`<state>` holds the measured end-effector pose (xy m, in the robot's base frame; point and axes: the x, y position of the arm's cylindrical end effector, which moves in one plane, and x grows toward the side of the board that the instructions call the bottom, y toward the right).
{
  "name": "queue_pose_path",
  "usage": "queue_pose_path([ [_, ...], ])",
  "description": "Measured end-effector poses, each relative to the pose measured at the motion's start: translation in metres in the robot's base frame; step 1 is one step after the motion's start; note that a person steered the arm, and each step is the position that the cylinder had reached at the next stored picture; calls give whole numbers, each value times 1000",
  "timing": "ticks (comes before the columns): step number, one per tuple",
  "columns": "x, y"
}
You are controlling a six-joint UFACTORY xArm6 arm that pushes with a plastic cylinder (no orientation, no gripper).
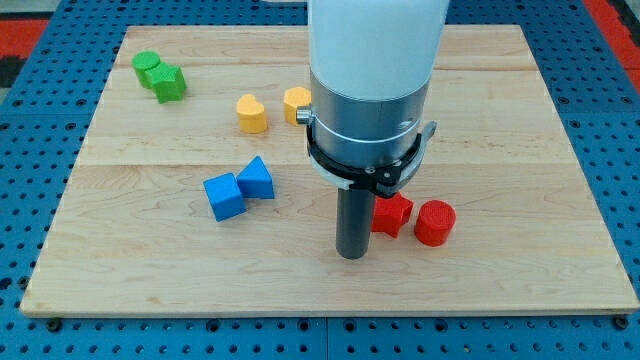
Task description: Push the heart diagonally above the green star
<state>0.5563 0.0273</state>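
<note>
The yellow heart (252,113) lies left of the arm, in the upper middle of the board. The green star (169,83) sits at the upper left, touching a green cylinder (148,68). My tip (350,254) rests on the board at lower centre, well to the lower right of the heart and just left of the red star (394,214). It touches no block that I can see.
A yellow hexagon block (296,104) sits right of the heart, partly behind the arm. A blue cube (224,196) and a blue triangle block (257,179) lie at centre left. A red cylinder (435,222) sits right of the red star. Wooden board (500,280).
</note>
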Motion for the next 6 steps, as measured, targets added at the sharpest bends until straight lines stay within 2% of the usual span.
queue_pose_path([
  [1,-2,-4],
  [2,-38,-46],
  [3,-97,-6],
  [4,-155,-66],
  [5,-157,-119],
  [6,-213,-105],
])
